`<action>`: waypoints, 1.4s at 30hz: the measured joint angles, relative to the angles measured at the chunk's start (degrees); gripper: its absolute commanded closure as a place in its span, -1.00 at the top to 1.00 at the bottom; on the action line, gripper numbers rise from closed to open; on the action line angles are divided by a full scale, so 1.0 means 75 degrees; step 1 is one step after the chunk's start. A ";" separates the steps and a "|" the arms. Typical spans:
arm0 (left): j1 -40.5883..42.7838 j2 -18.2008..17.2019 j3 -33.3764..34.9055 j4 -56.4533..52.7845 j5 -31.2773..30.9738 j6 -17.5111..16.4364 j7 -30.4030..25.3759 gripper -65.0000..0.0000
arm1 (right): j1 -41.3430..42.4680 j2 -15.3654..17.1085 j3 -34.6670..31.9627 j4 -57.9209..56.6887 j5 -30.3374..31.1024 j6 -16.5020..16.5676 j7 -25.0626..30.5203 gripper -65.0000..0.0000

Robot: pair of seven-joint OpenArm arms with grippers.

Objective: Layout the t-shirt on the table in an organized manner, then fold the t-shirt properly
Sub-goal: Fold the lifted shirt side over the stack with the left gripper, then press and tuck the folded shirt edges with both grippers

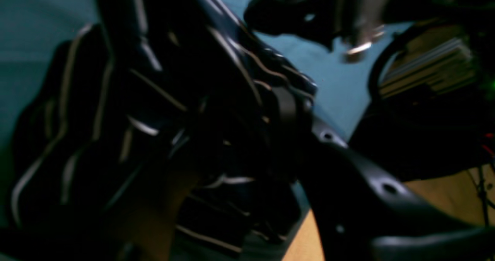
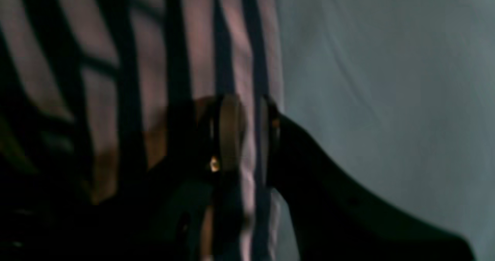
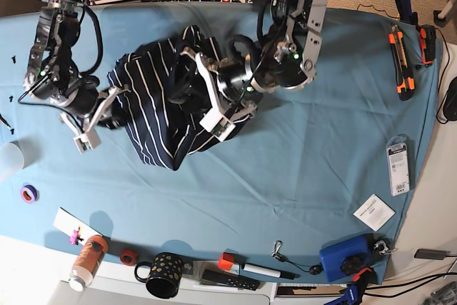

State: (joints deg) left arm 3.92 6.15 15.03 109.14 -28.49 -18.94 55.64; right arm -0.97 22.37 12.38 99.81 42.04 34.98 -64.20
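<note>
The desk (image 3: 300, 169), draped in wrinkled teal cloth, spreads out under both arms. The t-shirt (image 3: 153, 112) lies bunched between the two pincers, in a crumpled mound with its lower folds toward the desk. The left pincer (image 3: 214, 101) sits at the shirt's side nearest its own arm, dark striped cloth gathered between its jaws. The right pincer (image 3: 107, 101) is at the opposite edge, jaws narrow, a striped fold (image 2: 247, 145) beyond its fingers (image 2: 230, 131).
</note>
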 measured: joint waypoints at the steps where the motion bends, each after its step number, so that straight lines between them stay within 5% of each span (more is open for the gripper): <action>1: -0.0009 -0.0003 0.0000 0.0000 -0.0009 0.0000 0.0000 -0.39 | 0.0184 -0.0052 0.0006 0.0003 0.0128 0.0096 0.0003 -0.71; 9: -0.0029 -0.0006 0.0003 0.0440 0.0458 0.0192 0.1192 -0.39 | 0.0874 -0.1072 -0.0501 -0.0557 -0.0219 0.0504 0.0329 -0.71; 17: 0.0385 -0.0041 -0.0012 0.1209 0.2404 0.0868 0.1198 -0.38 | 0.0918 -0.1105 -0.2535 -0.2209 -0.0959 0.0548 0.1326 -0.71; 24: 0.0691 -0.0038 -0.0006 0.1766 0.3142 0.0874 0.1192 -0.38 | 0.0868 -0.1166 -0.2868 -0.1355 -0.0965 0.0589 0.0624 -0.71; 31: 0.0831 -0.0038 -0.0006 0.2294 0.4473 0.1594 0.1131 -0.38 | 0.0956 -0.1186 -0.2707 0.0227 -0.0315 0.0662 0.0673 -0.71; 36: 0.0842 -0.0376 0.0009 0.2299 0.5383 0.2092 0.1137 -0.38 | 0.0828 -0.1183 -0.3413 -0.0335 -0.0825 0.0662 0.0568 -0.71; 42: 0.1070 -0.0944 -0.0003 0.2299 0.7061 0.3363 0.1131 -0.39 | 0.0889 -0.1189 -0.4077 -0.1571 -0.0973 0.0638 0.1032 -0.71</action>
State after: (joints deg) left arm 11.94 -0.93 15.00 126.39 24.47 6.28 64.12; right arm 5.69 13.45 -18.20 88.03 34.74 39.77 -56.47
